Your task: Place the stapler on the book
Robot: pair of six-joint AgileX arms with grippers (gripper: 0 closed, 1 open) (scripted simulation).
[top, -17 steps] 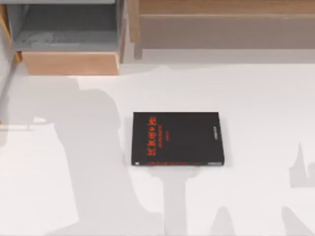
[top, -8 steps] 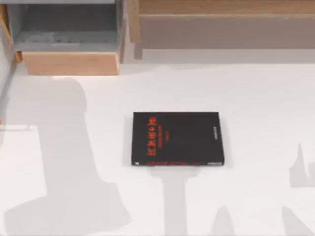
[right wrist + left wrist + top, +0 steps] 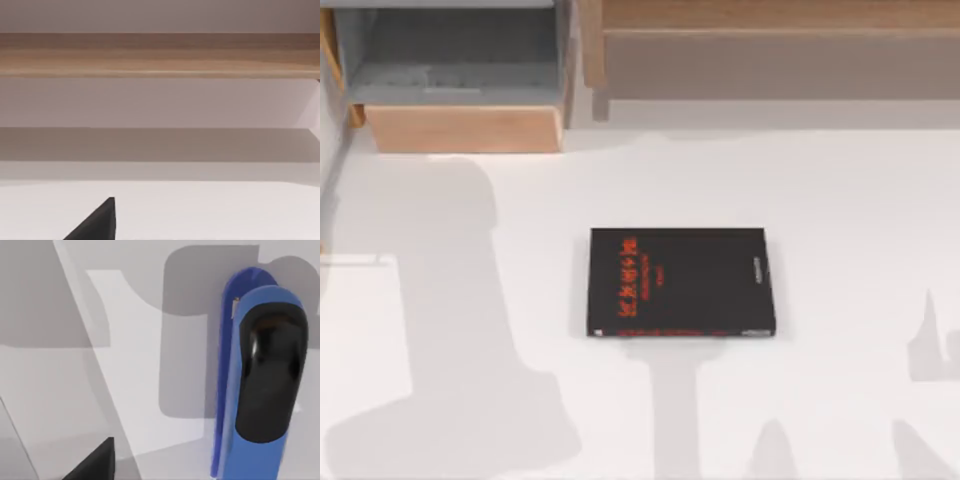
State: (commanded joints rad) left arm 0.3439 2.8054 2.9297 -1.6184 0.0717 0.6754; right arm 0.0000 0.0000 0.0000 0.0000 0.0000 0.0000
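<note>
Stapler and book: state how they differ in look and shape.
The stapler is bright blue with a glossy black top; the book is black with red lettering. The stapler is narrow, elongated and rounded; the book is a flat rectangle. Both rest on the white table.

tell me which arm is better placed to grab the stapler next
Left, probably. The left wrist view has the blue stapler close up, lying on the white table. The right wrist view faces a wooden shelf instead.

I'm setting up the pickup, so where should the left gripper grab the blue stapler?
Probably across the narrow middle of the stapler, coming straight down from above, fingers on its two long sides. It lies flat on the white table, long and slim, so the short width should fit between the fingers.
</note>
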